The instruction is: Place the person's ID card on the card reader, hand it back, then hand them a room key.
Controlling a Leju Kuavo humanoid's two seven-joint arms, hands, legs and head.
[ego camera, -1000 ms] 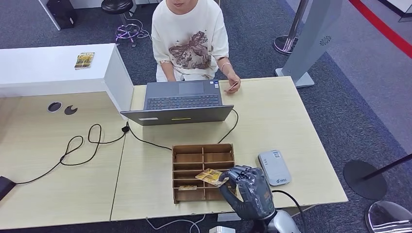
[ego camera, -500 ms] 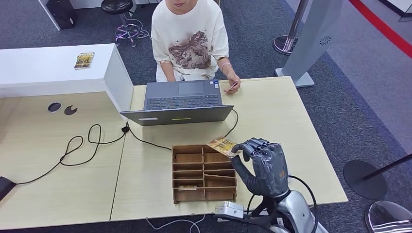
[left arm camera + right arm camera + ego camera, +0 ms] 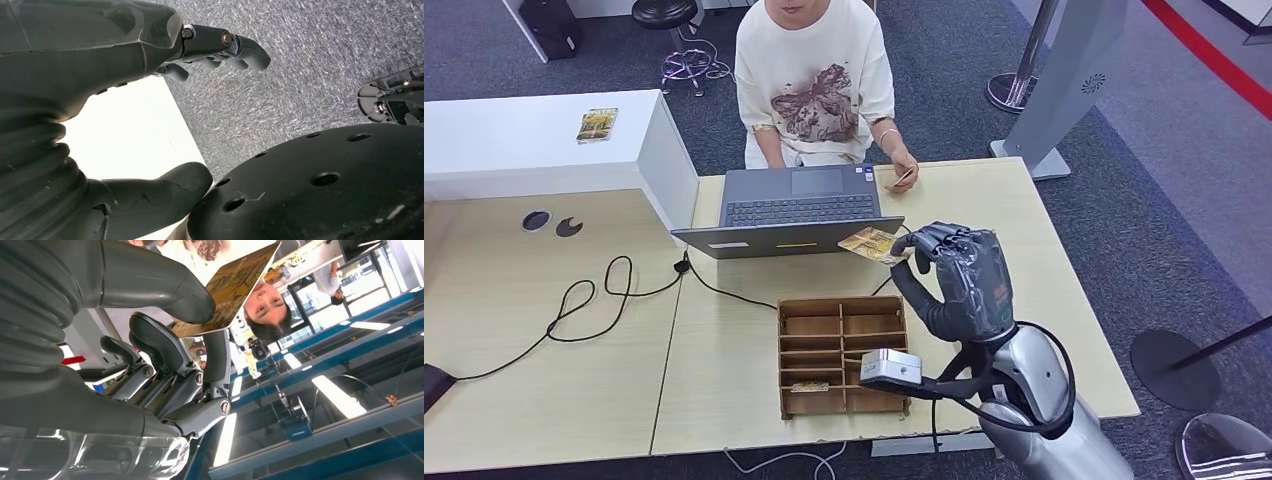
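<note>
Room key point(image 3: 869, 243) was gripped by right hand point(image 3: 954, 275), centre frame | ID card point(image 3: 903, 178) was already held by person | handover pending.

left hand point(image 3: 100, 100) fingers point(image 3: 235, 47) apart, grey carpet point(image 3: 310, 65)

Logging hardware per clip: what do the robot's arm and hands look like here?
The right hand is dark grey, glossy and many-fingered, on a silver arm looped by a black cable. The left hand has a grey ribbed cover, thick grey thumb and darker fingers.
</note>
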